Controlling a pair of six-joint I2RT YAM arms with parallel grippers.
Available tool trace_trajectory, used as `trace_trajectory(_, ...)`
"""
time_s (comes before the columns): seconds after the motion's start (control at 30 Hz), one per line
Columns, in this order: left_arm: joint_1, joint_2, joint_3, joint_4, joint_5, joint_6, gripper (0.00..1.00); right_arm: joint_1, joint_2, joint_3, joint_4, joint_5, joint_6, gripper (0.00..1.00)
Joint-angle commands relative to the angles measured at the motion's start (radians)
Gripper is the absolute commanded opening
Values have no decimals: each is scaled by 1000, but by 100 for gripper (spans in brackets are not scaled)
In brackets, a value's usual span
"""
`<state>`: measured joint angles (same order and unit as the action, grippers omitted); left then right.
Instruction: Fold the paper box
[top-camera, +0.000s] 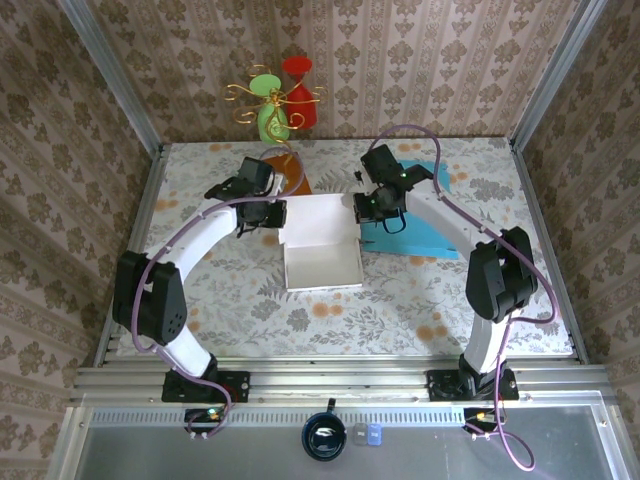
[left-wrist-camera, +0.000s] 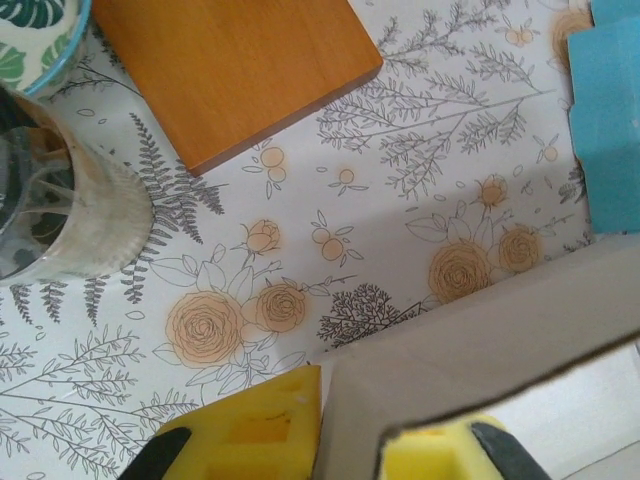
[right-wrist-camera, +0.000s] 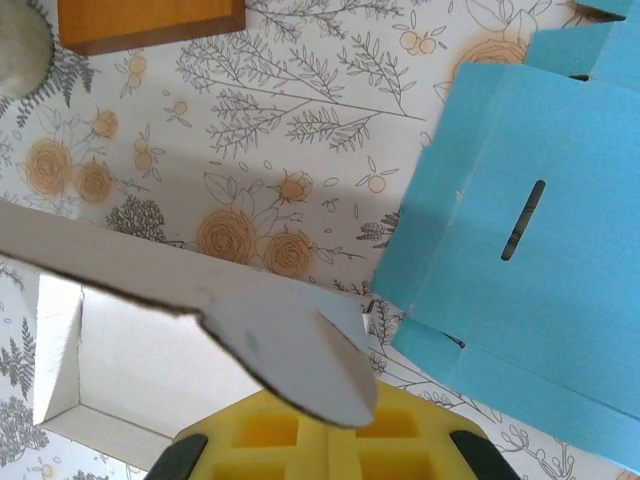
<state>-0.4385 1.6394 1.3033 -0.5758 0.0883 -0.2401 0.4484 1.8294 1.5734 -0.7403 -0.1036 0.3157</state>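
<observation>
White paper box (top-camera: 322, 262) sits mid surface, nearer far edge. L jaws close on its left lid flap, R jaws pinch its right flap, prob. to hold both up for folding.

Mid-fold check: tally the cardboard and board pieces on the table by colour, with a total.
white paper box: 1
blue flat cardboard blank: 1
orange wooden board: 1
Total: 3

White arm links (top-camera: 205, 235), black joints (top-camera: 150, 295), looping purple cables (top-camera: 407, 126), yellow waffled gripper pads (left-wrist-camera: 250, 430)
</observation>
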Motion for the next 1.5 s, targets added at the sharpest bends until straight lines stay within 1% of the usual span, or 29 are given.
trace_trajectory(0.0, 1, 17, 34, -40, -74, -88, 14, 17, -43, -15, 6, 85, 77, 0)
trace_trajectory(0.17, -1, 28, 36, -14, -87, -172, 15, 48, -42, -25, 20, 119, 135, 0)
trace_trajectory(0.3, -7, 35, 30, 21, -96, -217, 15, 60, -46, -34, 38, 152, 202, 0)
trace_trajectory(0.47, -9, 28, 9, 71, -106, -262, 14, 64, -55, -43, 74, 162, 275, 0)
trace_trajectory(0.87, 5, 58, 36, 134, -120, -295, 12, 61, 10, 42, 74, 170, 311, 0)
trace_trajectory(1.0, 14, 65, 14, 184, -117, -306, 11, 59, 32, 60, 71, 178, 325, 0)
trace_trajectory(1.1, 20, 61, -27, 251, -98, -321, 11, 59, 35, 33, 110, 167, 346, 0)
trace_trajectory(1.27, 20, 21, -112, 379, -88, -336, 10, 58, -4, -51, 197, 153, 376, 0)
trace_trajectory(1.47, 17, -46, -239, 518, -76, -338, 8, 58, -79, -194, 369, 151, 395, 0)
